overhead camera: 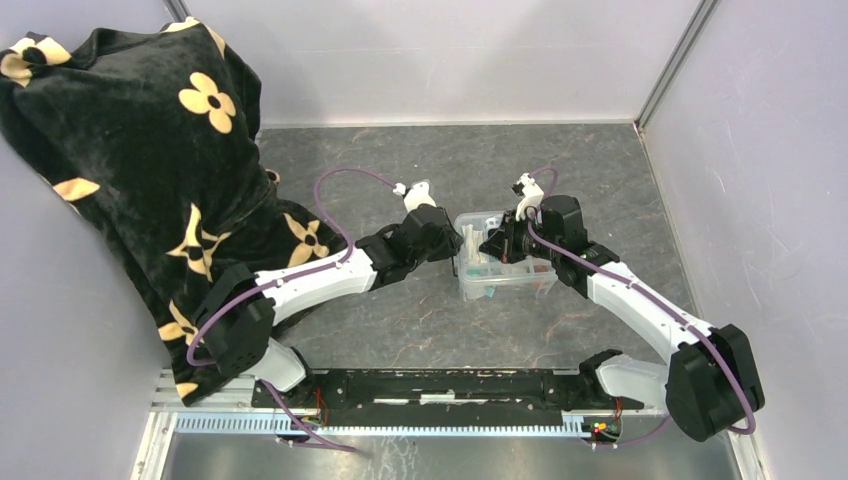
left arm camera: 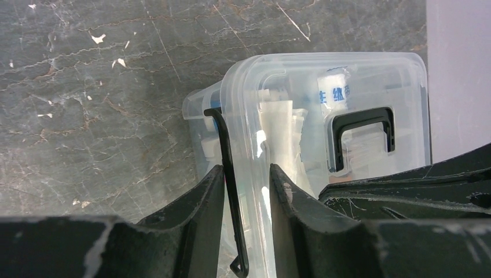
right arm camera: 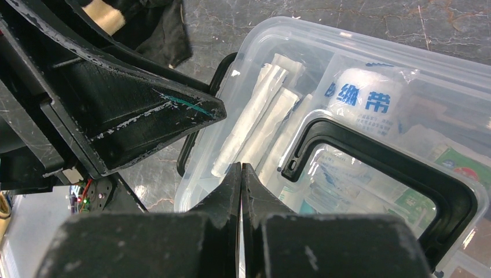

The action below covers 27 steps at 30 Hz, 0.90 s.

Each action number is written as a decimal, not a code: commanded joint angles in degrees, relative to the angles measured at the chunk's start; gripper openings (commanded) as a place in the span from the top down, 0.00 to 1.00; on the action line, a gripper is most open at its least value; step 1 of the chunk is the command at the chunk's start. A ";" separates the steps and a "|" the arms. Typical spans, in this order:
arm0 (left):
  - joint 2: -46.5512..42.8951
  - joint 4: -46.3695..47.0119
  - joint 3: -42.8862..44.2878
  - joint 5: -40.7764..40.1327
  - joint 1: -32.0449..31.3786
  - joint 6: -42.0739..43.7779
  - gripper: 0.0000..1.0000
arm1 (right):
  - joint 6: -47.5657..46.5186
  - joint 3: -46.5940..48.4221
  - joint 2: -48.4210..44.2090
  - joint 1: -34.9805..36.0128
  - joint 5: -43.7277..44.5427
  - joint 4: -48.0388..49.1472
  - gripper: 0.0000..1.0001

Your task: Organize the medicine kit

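The medicine kit (overhead camera: 500, 275), a clear box with its lid on and a black handle (right arm camera: 405, 168), sits mid-table between both arms. Packets and a white roll (right arm camera: 365, 95) show through the lid. My left gripper (left arm camera: 247, 174) is at the kit's left end (overhead camera: 455, 262). Its fingers are closed narrowly around the thin black latch (left arm camera: 226, 145) and the lid's end rim. My right gripper (right arm camera: 241, 168) is shut and empty. Its tips are over the lid, beside the handle (overhead camera: 497, 245). The red cross is not visible.
A black cloth with yellow flowers (overhead camera: 130, 150) is heaped at the far left and reaches toward the left arm. White walls enclose the grey stone-patterned table (overhead camera: 420, 330). The left gripper's finger (right arm camera: 173, 110) shows close by in the right wrist view.
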 commanded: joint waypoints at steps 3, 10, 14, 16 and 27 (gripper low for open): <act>3.52 -14.12 3.27 -5.91 -3.04 4.68 0.83 | -0.47 -1.16 -0.94 0.29 0.83 -0.03 0.99; 4.26 -17.28 5.58 -8.33 -4.43 4.36 0.84 | -0.56 -1.34 -1.19 0.25 0.98 -0.22 0.99; 3.80 -17.44 5.78 -8.36 -4.77 4.08 0.84 | -0.56 -1.34 -1.21 0.25 1.12 -0.37 0.99; 3.30 -17.55 5.93 -8.48 -4.81 4.00 0.81 | -0.48 -1.26 -1.28 0.27 1.09 -0.37 0.99; 0.16 -18.86 12.26 -6.70 -4.73 5.59 0.47 | -0.68 -0.46 -1.59 0.27 1.67 -0.90 0.99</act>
